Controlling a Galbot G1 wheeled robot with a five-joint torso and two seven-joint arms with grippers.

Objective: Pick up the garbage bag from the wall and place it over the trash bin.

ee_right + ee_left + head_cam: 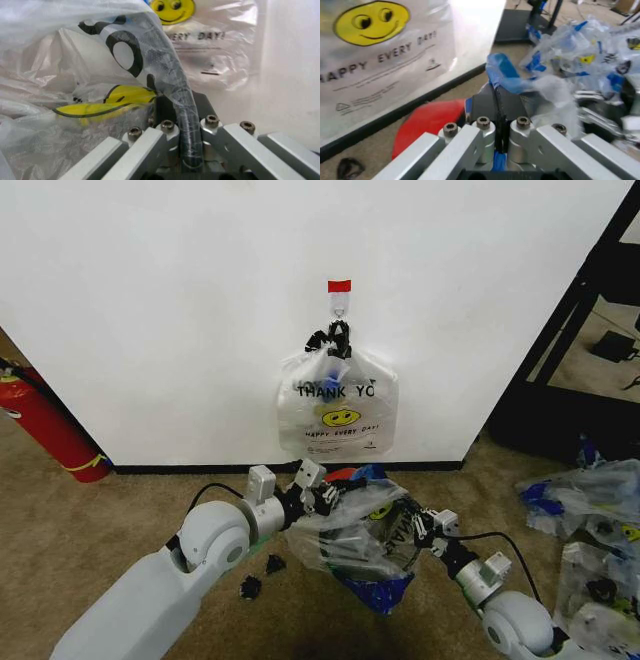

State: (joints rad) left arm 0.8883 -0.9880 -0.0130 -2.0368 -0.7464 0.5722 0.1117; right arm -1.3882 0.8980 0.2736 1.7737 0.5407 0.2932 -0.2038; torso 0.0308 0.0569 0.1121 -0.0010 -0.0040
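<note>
The garbage bag [360,525], translucent white with a yellow smiley, is stretched over the black mesh trash bin [392,548] on the carpet below the wall [150,310]. My left gripper [312,492] is shut on the bag's blue handle strip [504,75] at the bin's left side; its own view shows the pads [485,108] closed on plastic. My right gripper [430,530] is shut on the bag where it wraps the bin's dark rim [181,101]. A red part of the bin [427,120] shows beside the left gripper.
Another bag of the same kind [338,415] hangs on the hook [340,304] under red tape. A red fire extinguisher [50,425] leans at the left. Loose bags [590,520] lie at the right; small black bits [250,585] lie on the carpet.
</note>
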